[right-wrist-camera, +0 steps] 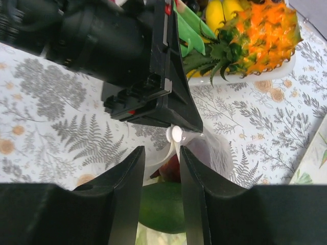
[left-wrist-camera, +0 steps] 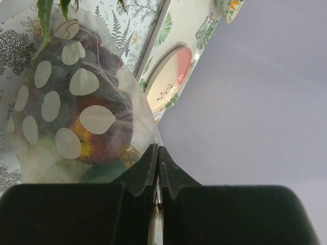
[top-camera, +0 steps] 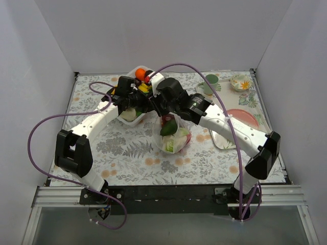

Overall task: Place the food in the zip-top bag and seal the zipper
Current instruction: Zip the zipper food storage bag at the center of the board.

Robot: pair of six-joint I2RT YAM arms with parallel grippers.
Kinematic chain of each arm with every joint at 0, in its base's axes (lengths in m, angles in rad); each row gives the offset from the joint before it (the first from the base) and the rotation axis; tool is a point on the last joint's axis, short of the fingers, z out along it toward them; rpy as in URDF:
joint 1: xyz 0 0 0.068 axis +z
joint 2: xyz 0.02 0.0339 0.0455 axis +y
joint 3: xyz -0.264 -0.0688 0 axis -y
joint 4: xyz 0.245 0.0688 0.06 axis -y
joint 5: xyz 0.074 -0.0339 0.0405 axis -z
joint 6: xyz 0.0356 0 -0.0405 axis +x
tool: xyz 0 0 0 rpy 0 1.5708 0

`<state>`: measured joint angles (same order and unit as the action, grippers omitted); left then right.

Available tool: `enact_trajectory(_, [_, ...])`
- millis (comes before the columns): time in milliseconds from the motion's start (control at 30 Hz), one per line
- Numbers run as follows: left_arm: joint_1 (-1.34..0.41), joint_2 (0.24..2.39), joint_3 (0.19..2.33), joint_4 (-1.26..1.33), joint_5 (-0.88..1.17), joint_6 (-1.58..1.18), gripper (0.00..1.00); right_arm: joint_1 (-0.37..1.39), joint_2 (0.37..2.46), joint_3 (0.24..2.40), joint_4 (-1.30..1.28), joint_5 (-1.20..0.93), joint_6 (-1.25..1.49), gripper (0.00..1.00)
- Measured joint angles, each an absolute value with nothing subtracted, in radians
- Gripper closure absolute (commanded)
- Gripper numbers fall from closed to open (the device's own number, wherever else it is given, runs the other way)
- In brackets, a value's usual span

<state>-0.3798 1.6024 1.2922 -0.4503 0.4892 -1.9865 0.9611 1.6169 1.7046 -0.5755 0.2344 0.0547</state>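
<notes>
**Bag part-filled, zipper not seen sealed**

The crinkly clear plastic zip-top bag (top-camera: 172,135) hung near the middle of the table (top-camera: 127,158), its bottom at or just above the cloth and its top edge held between the two arms. Several toys were already inside. The overhead view showed a dark green piece (top-camera: 167,128), a pale green-white leafy vegetable (top-camera: 173,146) and something red (top-camera: 187,138). The left wrist view showed a dark red-purple round fruit (left-wrist-camera: 97,127) through the spotted film. The zipper strip could not be made out, so I could not tell whether any of it was pressed closed. Sealing appeared to be the work left.

The left hand (left-wrist-camera: 157,150) was pinched closed, apparently on the bag's top edge. The right hand (right-wrist-camera: 162,150) straddled the same edge with a visible gap between its fingers, so it was not clamped.

Just behind the bag, the white moulded food tray (right-wrist-camera: 255,77) held more food, including an orange toy pineapple (right-wrist-camera: 258,35) and a yellow banana (right-wrist-camera: 222,13). By my reading, loading may not have been finished.

To the right lay a round pink plate (top-camera: 244,118). A green cup (top-camera: 211,80) and a small patterned bowl (top-camera: 240,81) stood at the far side, and their contents were not visible.
</notes>
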Motion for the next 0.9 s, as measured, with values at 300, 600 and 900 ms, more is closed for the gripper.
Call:
enact_trajectory(300, [-0.38, 1.618, 1.319, -0.475, 0.486, -1.979, 1.0, 0.963, 1.702, 1.709, -0.605, 0.303, 0.01, 0.59])
enact_trajectory(600, [-0.38, 1.62, 1.325, -0.486, 0.486, -1.978, 1.0, 0.977, 1.702, 1.703, -0.583, 0.337, -0.023, 0.57])
enact_trajectory(900, [-0.379, 1.631, 1.331, -0.486, 0.487, -1.978, 1.0, 0.989, 1.702, 1.684, -0.548, 0.347, -0.035, 0.57])
